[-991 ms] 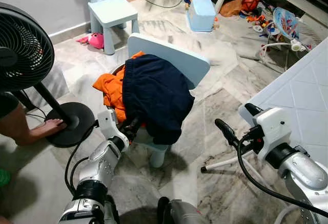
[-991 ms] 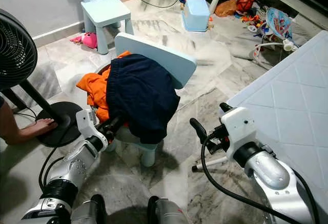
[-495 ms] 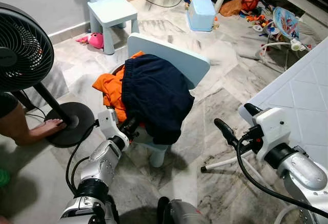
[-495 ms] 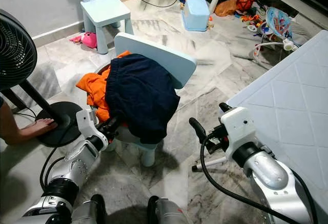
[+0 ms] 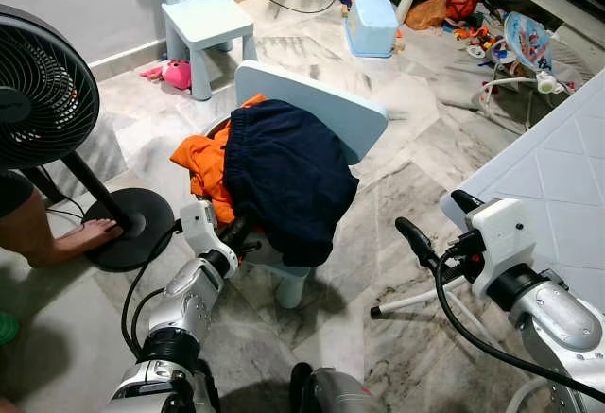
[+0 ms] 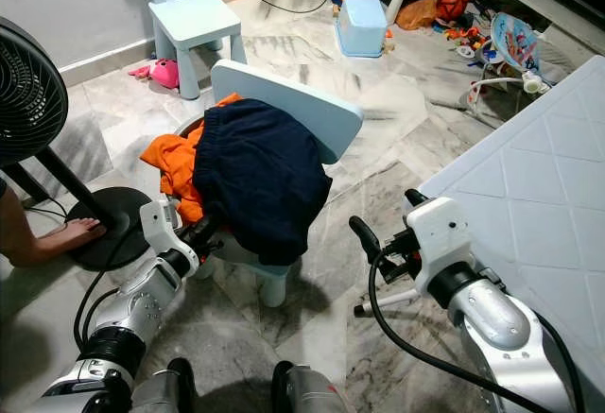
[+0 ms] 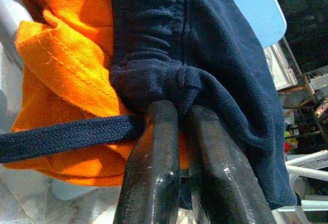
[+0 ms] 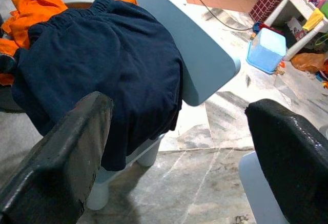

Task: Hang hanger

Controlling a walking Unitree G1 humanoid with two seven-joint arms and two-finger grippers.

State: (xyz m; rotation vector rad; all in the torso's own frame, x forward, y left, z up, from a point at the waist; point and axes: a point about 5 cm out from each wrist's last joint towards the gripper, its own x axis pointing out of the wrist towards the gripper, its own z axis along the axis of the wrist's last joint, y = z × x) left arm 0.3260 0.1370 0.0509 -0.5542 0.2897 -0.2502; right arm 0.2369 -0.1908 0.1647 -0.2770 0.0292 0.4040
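Observation:
A navy pair of shorts [image 5: 288,177] is draped over a small light-blue chair [image 5: 331,111], on top of an orange garment [image 5: 203,163]. My left gripper [image 5: 236,233] is at the lower left edge of the pile. In the left wrist view its fingers [image 7: 154,147] are pressed together on a bunched fold of the navy shorts [image 7: 205,44], beside the orange cloth [image 7: 61,55] and a dark drawstring [image 7: 56,137]. My right gripper [image 5: 440,222] hovers to the right of the chair, apart from it, with its fingers [image 8: 66,147] spread wide and nothing between them.
A black standing fan [image 5: 43,87] is at the left, with a person's foot [image 5: 80,238] on its base. Behind stand a second small chair [image 5: 203,21], a blue box [image 5: 371,25] and scattered toys. A white quilted surface [image 5: 558,167] is on the right, and a white tube [image 5: 406,301] lies on the marble floor.

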